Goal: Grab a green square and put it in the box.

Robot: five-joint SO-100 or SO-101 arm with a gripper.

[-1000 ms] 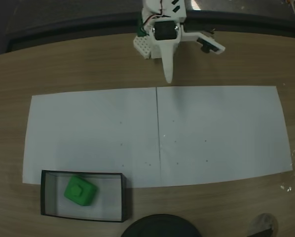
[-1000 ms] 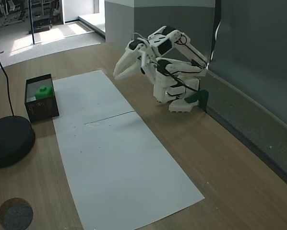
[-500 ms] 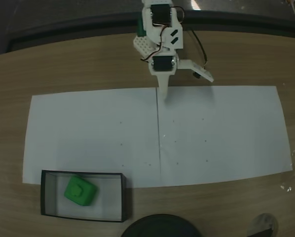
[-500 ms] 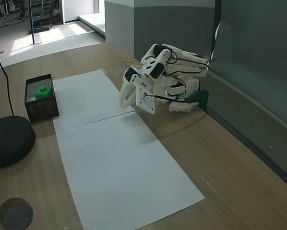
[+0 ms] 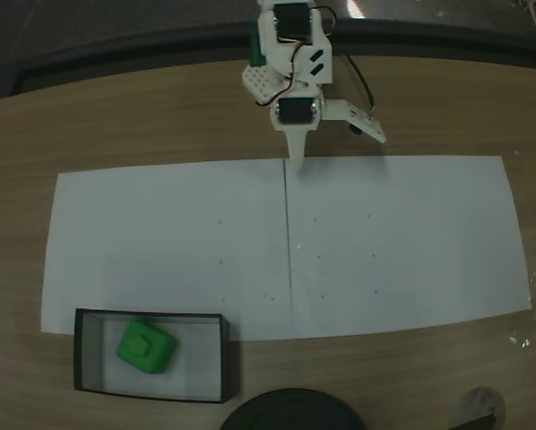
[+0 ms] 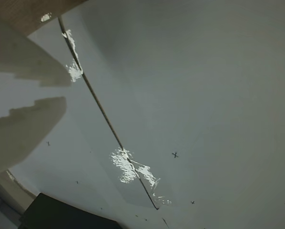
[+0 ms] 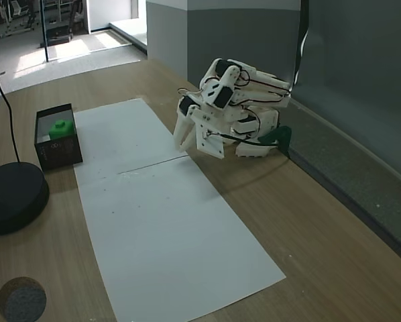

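We had the small bright green cube-like block (image 5: 145, 347) sitting inside the shallow black-walled box (image 5: 80, 351), toward its left end in that fixed view, so we judged placement done. Our white two-finger gripper (image 5: 298, 162) was folded near the arm base, tip down at the far edge of the white paper sheets (image 5: 402, 242), well apart from the box. In the wrist view the fingers (image 6: 25, 126) were shut, holding nothing. To park well: settle low and slow, keep the fingers shut, avoid snagging the paper seam (image 6: 102, 117).
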